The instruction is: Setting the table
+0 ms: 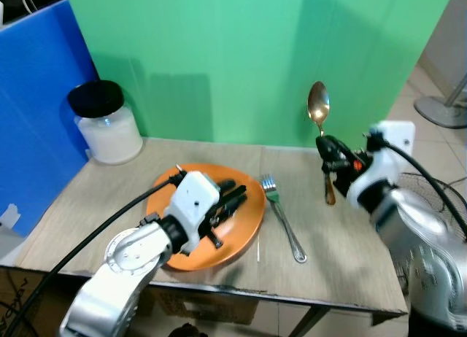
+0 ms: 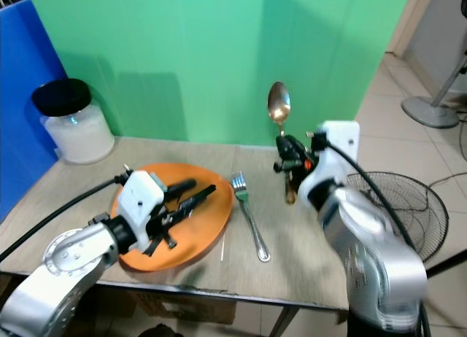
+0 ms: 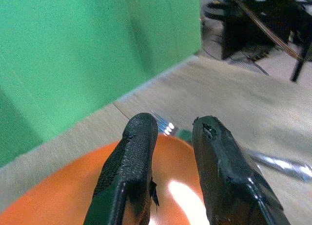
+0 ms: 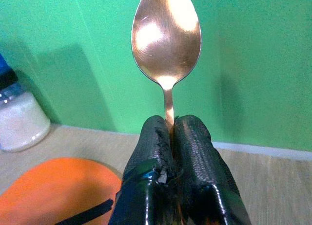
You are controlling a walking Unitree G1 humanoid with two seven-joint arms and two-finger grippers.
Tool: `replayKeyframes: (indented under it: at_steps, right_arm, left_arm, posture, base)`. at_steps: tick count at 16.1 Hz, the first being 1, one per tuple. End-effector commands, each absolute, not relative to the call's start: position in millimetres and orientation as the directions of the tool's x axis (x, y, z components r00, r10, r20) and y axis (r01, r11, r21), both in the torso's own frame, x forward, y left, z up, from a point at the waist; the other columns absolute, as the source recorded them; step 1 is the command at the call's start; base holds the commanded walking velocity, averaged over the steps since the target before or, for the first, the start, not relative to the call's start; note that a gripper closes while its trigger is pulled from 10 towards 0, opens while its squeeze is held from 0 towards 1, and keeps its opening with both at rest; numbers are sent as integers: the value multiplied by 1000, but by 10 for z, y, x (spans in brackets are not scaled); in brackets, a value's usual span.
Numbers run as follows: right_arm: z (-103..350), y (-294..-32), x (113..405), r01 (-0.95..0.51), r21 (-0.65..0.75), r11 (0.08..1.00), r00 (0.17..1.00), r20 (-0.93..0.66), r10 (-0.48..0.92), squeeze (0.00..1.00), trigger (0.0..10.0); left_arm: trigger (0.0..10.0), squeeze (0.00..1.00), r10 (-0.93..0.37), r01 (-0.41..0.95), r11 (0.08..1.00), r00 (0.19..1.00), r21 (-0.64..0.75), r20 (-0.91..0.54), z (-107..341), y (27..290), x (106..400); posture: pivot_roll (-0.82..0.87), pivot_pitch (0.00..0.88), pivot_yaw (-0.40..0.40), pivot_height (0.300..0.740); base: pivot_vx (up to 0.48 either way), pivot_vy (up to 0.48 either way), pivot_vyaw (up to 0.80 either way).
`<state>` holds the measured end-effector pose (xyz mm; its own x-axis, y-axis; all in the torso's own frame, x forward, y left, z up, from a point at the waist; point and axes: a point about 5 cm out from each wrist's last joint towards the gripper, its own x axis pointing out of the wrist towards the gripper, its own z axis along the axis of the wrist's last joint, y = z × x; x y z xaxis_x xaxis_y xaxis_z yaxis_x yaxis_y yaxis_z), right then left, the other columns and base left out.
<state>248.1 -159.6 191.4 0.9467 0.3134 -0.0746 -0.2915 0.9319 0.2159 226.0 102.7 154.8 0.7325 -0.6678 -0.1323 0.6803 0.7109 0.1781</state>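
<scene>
My left tool [image 1: 235,195] — nearest the camera — hangs well above the orange plate [image 1: 248,231], its two black fingers [image 3: 127,161] released with a narrow gap between them and grasping nothing. The plate lies on the worktop [image 1: 343,264] near its front edge. Just beside the plate, on the side of my right arm, a silver fork [image 1: 283,217] lies flat on the worktop, tines toward the green backdrop [image 1: 241,52] and handle toward the front edge.

My right tool [image 1: 326,144] is raised above the worktop beyond the fork, clenched on the handle of a copper-coloured spoon [image 1: 318,103] — the spoon stands upright, bowl uppermost, clear of the worktop, with the lower end of its handle showing below the fingers [image 4: 190,142].

At the far corner on my left stands a jar [image 1: 109,125] of white contents with a black lid, well apart from the plate, next to a blue panel [image 1: 36,111].
</scene>
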Motion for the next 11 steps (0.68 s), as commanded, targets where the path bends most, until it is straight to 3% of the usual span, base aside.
replayKeyframes:
  at_steps: [1,2,5,8,11]
  right_arm:
    - [2009,-1582,2418,-306,212,928,949,-4,314,0,3569]
    - [1968,-1568,2343,-262,171,950,964,-7,267,0,10000]
    - [1862,-1579,2301,-147,126,981,988,-32,152,0,10000]
    - [1841,-1633,2313,-38,118,992,998,-41,43,0,10000]
    - [1850,-1640,2354,-20,60,998,999,-29,21,0,10000]
  left_arm:
    - [10000,0,-625,634,749,773,194,-112,1589,1060,2294]
    - [10000,0,-583,589,784,807,195,-93,1598,1057,2301]
    - [10000,0,-525,529,826,848,194,-75,1612,1098,2302]
    - [10000,0,-386,396,891,918,223,-89,1577,1247,2395]
    - [10000,0,-329,332,921,943,202,-48,1651,1334,2420]
  posture:
    - [71,0,35,740]
    - [75,0,40,740]
    - [103,0,21,740]
    - [110,0,21,740]
    - [128,0,11,740]
  base:
    - [0,0,0]
    - [0,0,0]
    - [0,0,-588]
    - [0,0,-800]
    - [0,0,-800]
